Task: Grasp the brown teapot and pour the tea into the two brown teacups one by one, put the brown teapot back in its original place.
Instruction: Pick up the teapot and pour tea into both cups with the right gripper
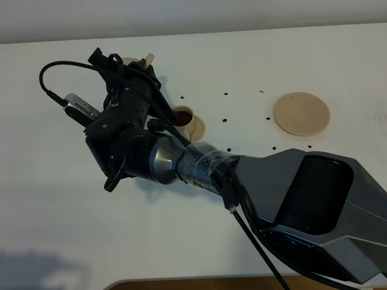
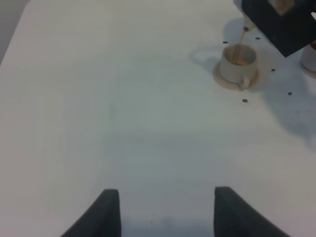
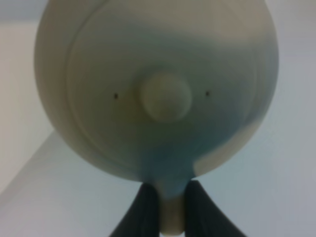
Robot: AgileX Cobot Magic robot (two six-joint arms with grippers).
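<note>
Right gripper point(image 3: 170, 217) pinches the handle of the squat light-tan clay teapot point(image 3: 158, 89), tipped; the wide flat tan saucer point(image 1: 301, 113), well away, waits bare; the small tan cylindrical teacup point(image 2: 238, 61) beneath takes tea; the neighbouring teacup point(image 1: 181, 115) looks filled; left gripper point(image 2: 168, 212) gapes, holding nothing.

Soft, even light falls on the white table point(image 1: 48, 211); a dim shadow darkens the high view's lower left. The right wrist view is badly blurred, the teapot point(image 3: 158, 94) out of focus, perhaps blue-tinted. The cup point(image 2: 238, 61) throws faint shadow.
</note>
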